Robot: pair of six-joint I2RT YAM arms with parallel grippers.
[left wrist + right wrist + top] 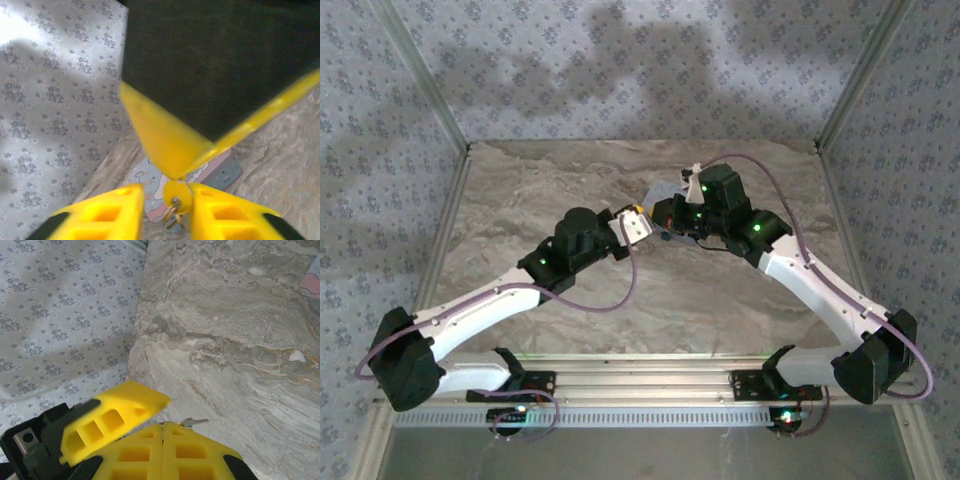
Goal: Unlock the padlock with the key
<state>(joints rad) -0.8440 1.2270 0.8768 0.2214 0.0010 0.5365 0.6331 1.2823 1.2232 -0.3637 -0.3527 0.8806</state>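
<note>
We see the two arms stretch in from 7 and 5 o'clock and meet a little toward 12 o'clock of the middle of the marble table (520,210). There the left gripper (634,226) and the right gripper (668,214) stand tip to tip, the left at 9 o'clock of the right. Just beyond them, at 12 o'clock, a pale blue tin (663,190) lies on the table.

From the right wrist we find its two yellow fingers (145,455) pressed flat together, closed. A thin metal key (193,421) pokes out of the seam at their tips, pointing toward 3 o'clock over the marble. One yellow finger of the left gripper lies across at 10 o'clock of that seam, close against the right pair.

From the left wrist, that gripper's own fingers (110,212) stand a narrow gap apart. In the gap sits a small round yellow piece (178,194), against the finger at 3 o'clock and clear of the one at 9 o'clock. A small brass-coloured ring (172,218) hangs under it at 6 o'clock. We cannot tell whether the left claw pinches anything. A yellow finger of the right gripper comes down from 12 o'clock to that round piece, and the tin's picture lid shows behind it.
</note>
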